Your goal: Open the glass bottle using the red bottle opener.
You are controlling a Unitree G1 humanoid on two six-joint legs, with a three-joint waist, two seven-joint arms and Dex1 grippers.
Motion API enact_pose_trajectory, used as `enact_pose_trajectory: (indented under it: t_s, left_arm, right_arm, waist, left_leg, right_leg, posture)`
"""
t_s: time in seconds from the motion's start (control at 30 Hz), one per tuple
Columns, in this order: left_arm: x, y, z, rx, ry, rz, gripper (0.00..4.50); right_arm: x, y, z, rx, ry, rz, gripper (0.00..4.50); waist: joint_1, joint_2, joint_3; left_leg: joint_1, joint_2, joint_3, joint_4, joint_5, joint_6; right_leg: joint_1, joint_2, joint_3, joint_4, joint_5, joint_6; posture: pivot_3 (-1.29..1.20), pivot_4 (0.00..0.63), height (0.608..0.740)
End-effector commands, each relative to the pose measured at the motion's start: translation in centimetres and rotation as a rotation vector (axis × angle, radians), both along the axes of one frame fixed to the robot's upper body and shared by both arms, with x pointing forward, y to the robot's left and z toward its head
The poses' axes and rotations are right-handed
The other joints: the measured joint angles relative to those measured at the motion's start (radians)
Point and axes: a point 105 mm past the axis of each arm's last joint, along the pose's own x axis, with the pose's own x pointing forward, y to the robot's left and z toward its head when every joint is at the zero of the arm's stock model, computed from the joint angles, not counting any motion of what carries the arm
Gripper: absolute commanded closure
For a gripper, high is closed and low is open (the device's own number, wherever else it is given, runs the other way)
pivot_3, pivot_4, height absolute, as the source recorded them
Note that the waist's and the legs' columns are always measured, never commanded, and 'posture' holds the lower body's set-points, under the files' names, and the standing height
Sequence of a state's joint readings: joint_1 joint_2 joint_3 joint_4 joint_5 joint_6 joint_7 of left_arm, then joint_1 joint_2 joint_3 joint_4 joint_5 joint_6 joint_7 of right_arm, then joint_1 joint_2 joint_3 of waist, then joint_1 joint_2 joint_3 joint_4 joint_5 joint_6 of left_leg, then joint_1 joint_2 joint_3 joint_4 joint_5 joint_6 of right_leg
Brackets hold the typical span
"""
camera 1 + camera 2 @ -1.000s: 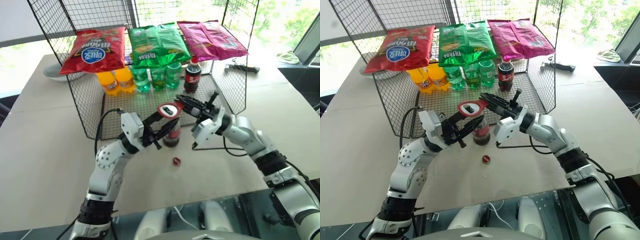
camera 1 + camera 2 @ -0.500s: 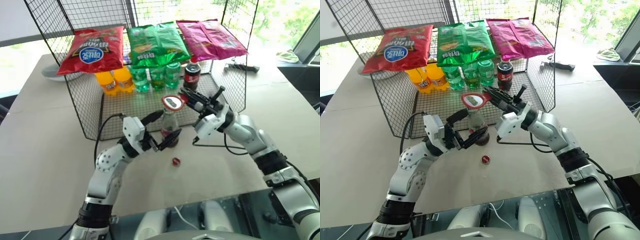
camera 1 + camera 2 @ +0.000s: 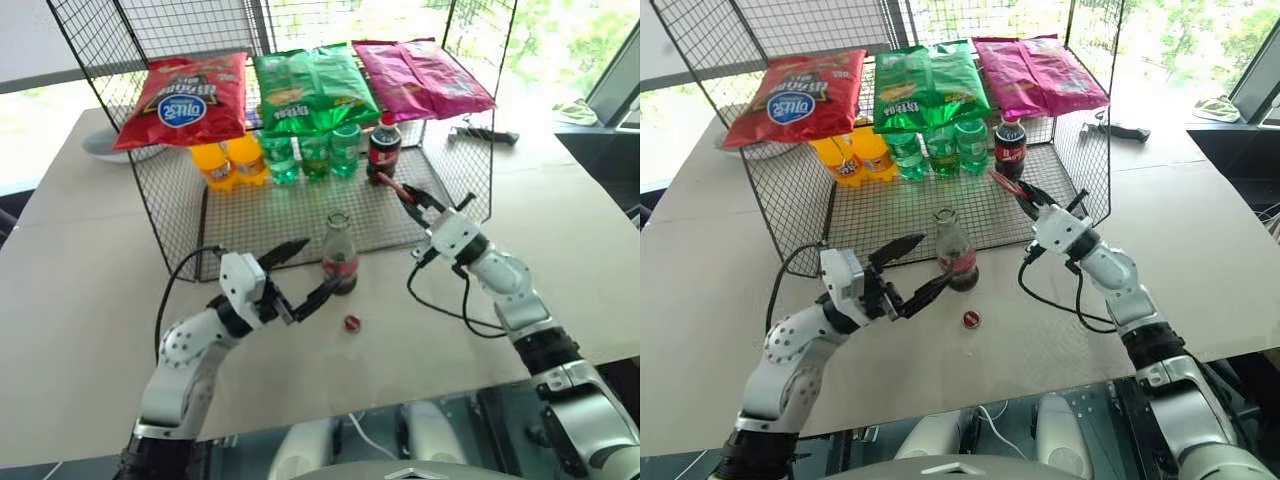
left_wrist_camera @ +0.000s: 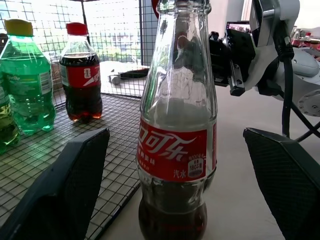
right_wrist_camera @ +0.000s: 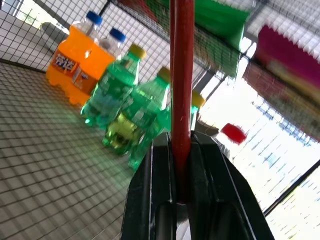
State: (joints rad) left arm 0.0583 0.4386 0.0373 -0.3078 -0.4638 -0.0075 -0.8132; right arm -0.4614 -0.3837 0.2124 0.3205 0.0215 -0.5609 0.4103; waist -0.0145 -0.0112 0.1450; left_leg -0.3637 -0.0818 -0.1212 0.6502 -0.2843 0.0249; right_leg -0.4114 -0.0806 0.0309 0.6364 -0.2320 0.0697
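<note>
The glass bottle (image 3: 339,257) stands upright on the surface (image 3: 90,290) at the front edge of the wire rack (image 3: 160,215), its mouth bare and a small red cap (image 3: 352,322) lying on the surface just beside its base, so the opening looks done. The left gripper (image 3: 299,273) has its two black fingers spread wide with nothing held between them; the bottle sits just beyond the fingertips, apart from both, and in the left wrist view it fills the gap between the two pads without touching either. The right gripper (image 3: 418,207) is off to the bottle's far side, well apart from it, clamped tight on the slim handle of the red bottle opener (image 5: 181,95), whose shaft runs straight out from between the fingers toward the plastic cola bottle (image 3: 384,148) and the green bottles (image 3: 315,152) on the rack. The main risk now is the open, unsupported bottle: a sideways sweep of either spread left finger could clip it and tip cola over the surface. The opener's projecting end could also snag the rack mesh or knock the plastic cola bottle.
</note>
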Motion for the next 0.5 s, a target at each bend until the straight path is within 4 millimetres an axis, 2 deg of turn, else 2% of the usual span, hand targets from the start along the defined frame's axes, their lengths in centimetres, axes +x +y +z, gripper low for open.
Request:
enact_pose_trajectory:
  t_s: [0.03, 0.13, 0.23, 0.33, 0.43, 0.5]
  left_arm:
    - [-1.4, 1.3, 0.6, 0.013, -0.018, 0.023, 0.07]
    - [-1.9, 2.7, 0.0, 0.033, 0.016, 0.069, 0.07]
    - [-2.6, 3.5, -0.6, 0.041, 0.046, 0.094, 0.07]
    - [-3.0, 4.0, -1.1, 0.033, 0.075, 0.113, 0.07]
    - [-3.2, 5.1, -2.3, 0.056, 0.122, 0.189, 0.07]
    - [-3.2, 5.8, -2.8, 0.069, 0.142, 0.224, 0.07]
  right_arm:
    - [-0.8, -0.6, -0.2, 0.209, 0.291, 0.107, 4.50]
    - [-3.1, 0.0, -2.1, 0.265, 0.600, 0.249, 4.50]
    - [-4.6, -0.6, -3.6, 0.266, 0.802, 0.280, 4.50]
    - [-5.5, -1.2, -4.7, 0.169, 0.844, 0.270, 4.50]
    - [-6.9, -1.5, -5.9, 0.176, 1.008, 0.306, 4.50]
    - [-7.3, -1.8, -6.2, 0.183, 1.039, 0.298, 4.50]
  waist:
    - [0.000, 0.000, 0.000]
    - [0.003, 0.001, 0.000]
    - [0.005, 0.001, 0.001]
    - [0.006, 0.001, 0.000]
    - [0.007, 0.001, 0.000]
    - [0.008, 0.001, 0.000]
  left_leg:
    - [0.000, 0.000, 0.000, 0.000, 0.000, 0.000]
    - [0.000, 0.001, 0.000, -0.001, -0.001, 0.001]
    - [-0.001, 0.001, 0.000, -0.001, -0.002, 0.003]
    - [-0.001, 0.000, 0.000, -0.001, -0.005, 0.007]
    - [-0.001, 0.000, -0.001, -0.001, -0.005, 0.007]
    - [-0.002, 0.000, -0.001, -0.001, -0.005, 0.007]
  right_leg:
    - [0.000, 0.000, 0.000, 0.000, 0.000, 0.000]
    - [0.000, 0.000, 0.000, -0.002, 0.000, 0.000]
    - [0.000, -0.002, -0.001, -0.003, 0.000, 0.000]
    - [0.000, -0.006, -0.002, -0.004, 0.000, 0.000]
    - [0.001, -0.005, -0.003, -0.005, 0.000, 0.000]
    - [0.001, -0.006, -0.003, -0.005, 0.000, 0.000]
  posture:
    - [0.00, 0.150, 0.740]
    - [0.00, 0.150, 0.740]
    - [0.00, 0.150, 0.740]
    - [0.00, 0.150, 0.740]
    - [0.00, 0.150, 0.740]
    - [0.00, 0.150, 0.740]
